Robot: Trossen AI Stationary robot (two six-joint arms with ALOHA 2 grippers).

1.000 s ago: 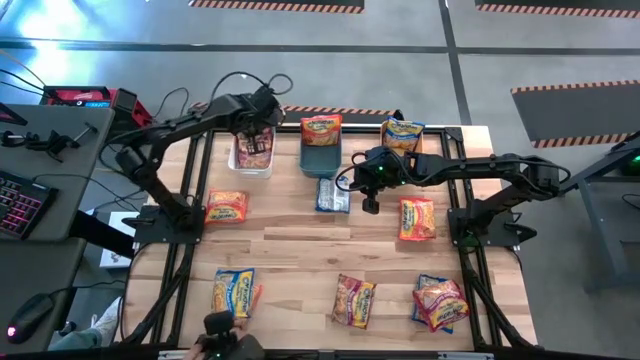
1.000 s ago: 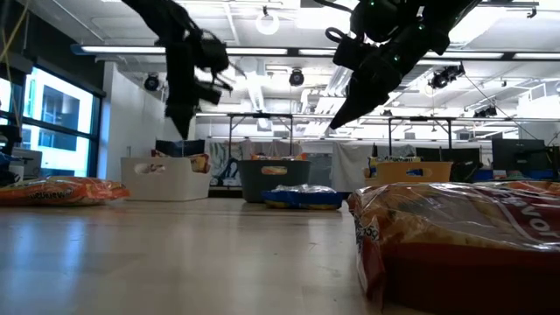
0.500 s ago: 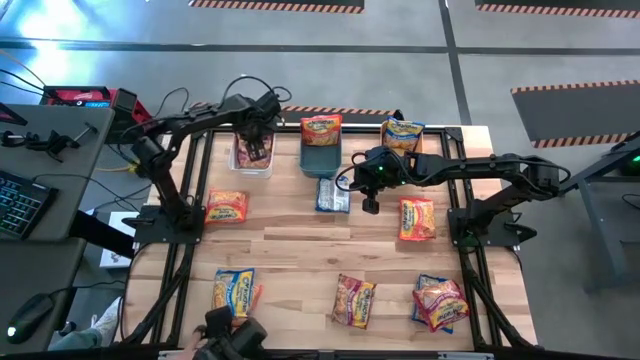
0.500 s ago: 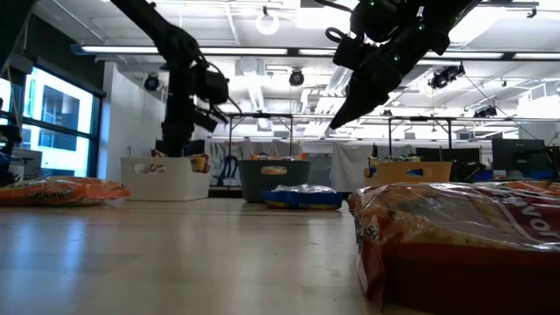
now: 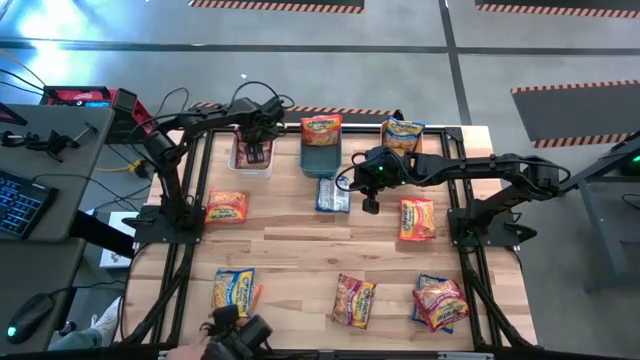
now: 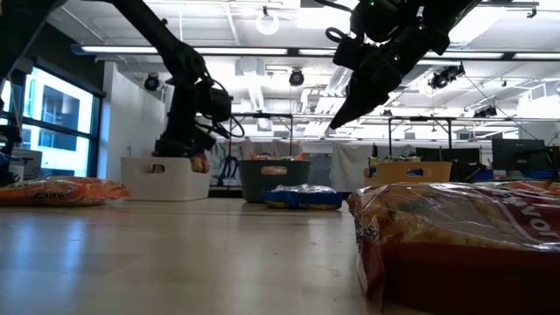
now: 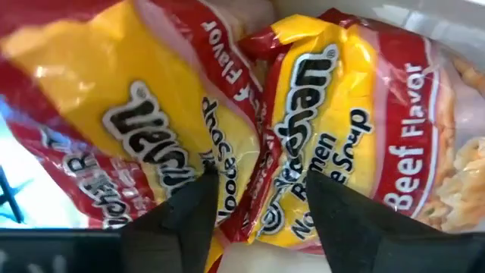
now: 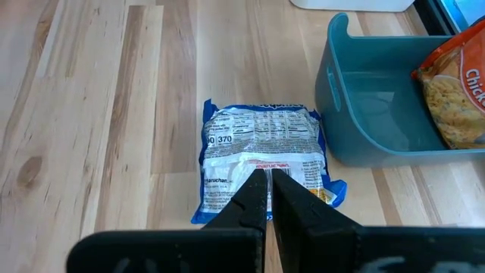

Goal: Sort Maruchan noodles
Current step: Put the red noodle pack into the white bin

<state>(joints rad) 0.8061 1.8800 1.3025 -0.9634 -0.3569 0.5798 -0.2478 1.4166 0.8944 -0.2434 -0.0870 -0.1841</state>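
In the white bin (image 5: 250, 157) lie two red packets (image 7: 227, 129) side by side, each printed "Maruchan Ramen Noodle Soup", one also "Beef Flavor"; their long axes run across the left gripper's (image 7: 258, 220) line of sight. That gripper hangs low inside the bin, fingers (image 7: 182, 220) parted and closed on nothing, tips just above the packets. Right of the bin, beside the teal bin (image 8: 379, 129), a blue packet (image 8: 261, 155) lies label-side down, long axis crosswise to the right gripper (image 8: 268, 199), which hovers over it with fingers pressed together, empty.
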